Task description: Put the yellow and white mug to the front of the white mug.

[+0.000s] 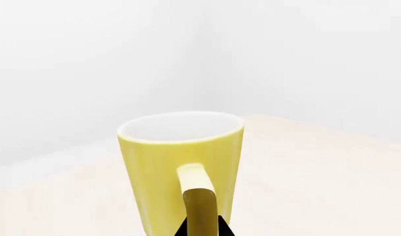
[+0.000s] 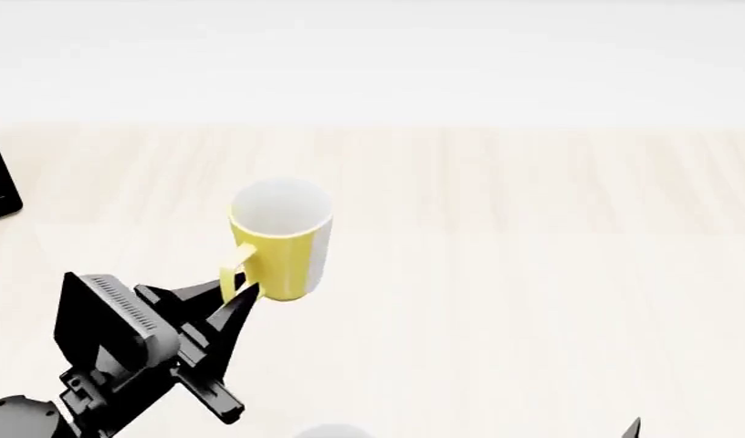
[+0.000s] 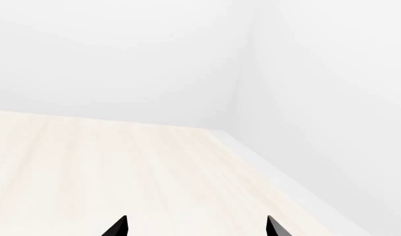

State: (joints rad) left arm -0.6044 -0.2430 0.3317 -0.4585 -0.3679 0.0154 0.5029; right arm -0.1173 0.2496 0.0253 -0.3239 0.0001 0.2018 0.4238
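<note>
While your left gripper (image 2: 241,294) pinches the yellow loop handle (image 1: 199,199), the yellow and white mug (image 2: 282,239) is held upright left of centre above the table (image 2: 531,228), mouth up, handle pointing near-left. Expect it rigid, glossy and likely to swivel, so keep that handle hold. Your right gripper (image 3: 195,226) is spread, empty.

The left arm (image 2: 117,356) is matte black all over, built from blocky, angular segments. A flat slab-shaped housing near the wrist carries a row of fine ridges along one edge. Below it a rounded dark grey joint (image 2: 14,420) shows at the corner. The left gripper (image 2: 233,297) ends in thin, tapering black fingers. The right gripper (image 3: 195,227) shows only two pointed black fingertips, possibly the same design.
</note>
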